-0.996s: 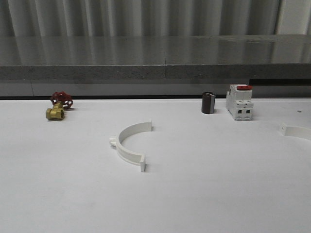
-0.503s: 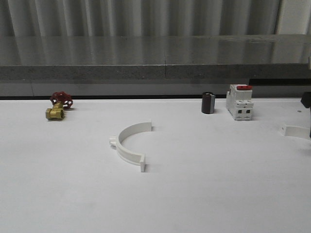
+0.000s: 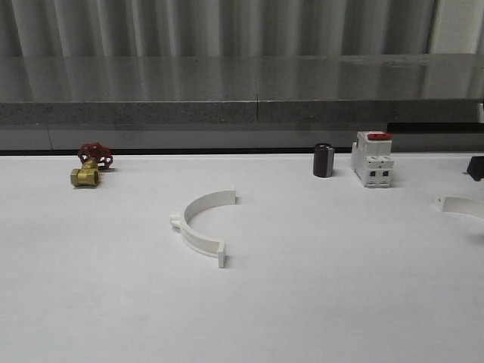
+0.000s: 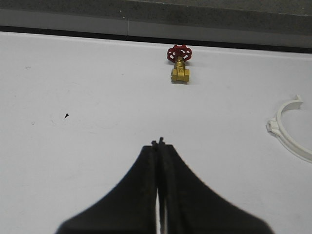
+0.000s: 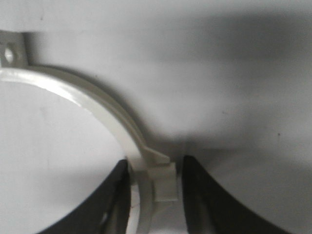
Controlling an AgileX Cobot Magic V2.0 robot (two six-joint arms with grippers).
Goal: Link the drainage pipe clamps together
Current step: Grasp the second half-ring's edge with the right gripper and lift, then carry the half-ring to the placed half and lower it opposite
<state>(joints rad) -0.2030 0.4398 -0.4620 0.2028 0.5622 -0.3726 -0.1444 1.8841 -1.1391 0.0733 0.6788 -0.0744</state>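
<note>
One white half-ring drainage pipe clamp [image 3: 200, 225] lies flat mid-table, also at the edge of the left wrist view [image 4: 287, 131]. The second clamp [image 3: 460, 204] lies at the table's far right. My right gripper [image 5: 156, 163] is open and straddles this clamp's band [image 5: 92, 92] beside its small tab [image 5: 163, 180]. One finger [image 5: 119, 185] touches the band, while the other finger [image 5: 195, 185] stands a little clear of the tab. A dark part of that gripper [image 3: 476, 168] shows just above the clamp. My left gripper [image 4: 158, 143] is shut and empty over bare table.
A brass valve with a red handwheel [image 3: 89, 168] sits at the back left. A dark cylinder [image 3: 324, 160] and a white red-topped breaker [image 3: 372, 159] stand at the back right. A grey ledge [image 3: 242, 113] runs behind the white table [image 3: 318, 302].
A dark part of the right gripper came into the front view at the right edge and has since dropped lower over the far-right clamp. Both clamps lie where they were.
</note>
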